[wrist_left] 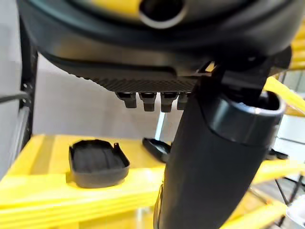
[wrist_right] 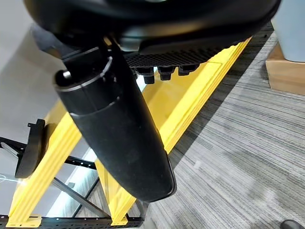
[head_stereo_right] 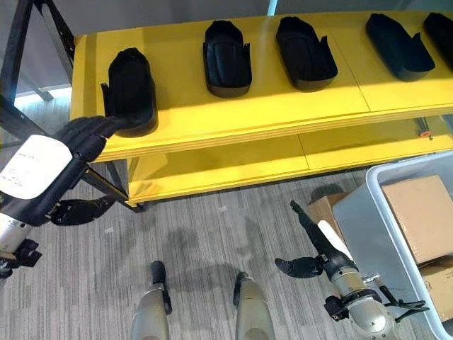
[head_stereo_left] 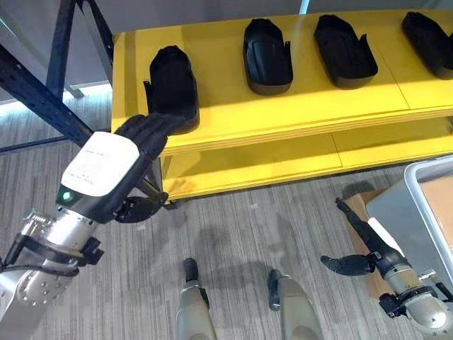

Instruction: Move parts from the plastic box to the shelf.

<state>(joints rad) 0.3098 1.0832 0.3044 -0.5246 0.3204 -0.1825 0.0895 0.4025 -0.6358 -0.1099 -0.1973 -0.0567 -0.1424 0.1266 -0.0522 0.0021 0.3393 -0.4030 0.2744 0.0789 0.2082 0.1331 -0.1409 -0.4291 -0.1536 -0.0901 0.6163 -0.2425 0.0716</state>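
Observation:
Several black moulded parts lie in a row on the yellow shelf (head_stereo_left: pixel 283 113). The leftmost part (head_stereo_left: pixel 173 88) rests near the shelf's left end and also appears as the nearest part (wrist_left: pixel 97 162) in the left wrist view. My left hand (head_stereo_left: pixel 134 142) is raised at the shelf's front edge. Its fingers reach out to the near end of that part and are not closed round it, while its thumb (head_stereo_left: pixel 141 209) hangs below the edge. My right hand (head_stereo_right: pixel 327 251) hangs low above the floor, open and empty, just left of the grey plastic box (head_stereo_right: pixel 361 227).
Cardboard boxes (head_stereo_right: pixel 421 212) sit inside the plastic box, and another stands on the floor beside it. A lower yellow shelf level (head_stereo_left: pixel 248 166) runs under the top one. Dark rack uprights (head_stereo_left: pixel 42 99) slant down at the left. The floor is grey carpet.

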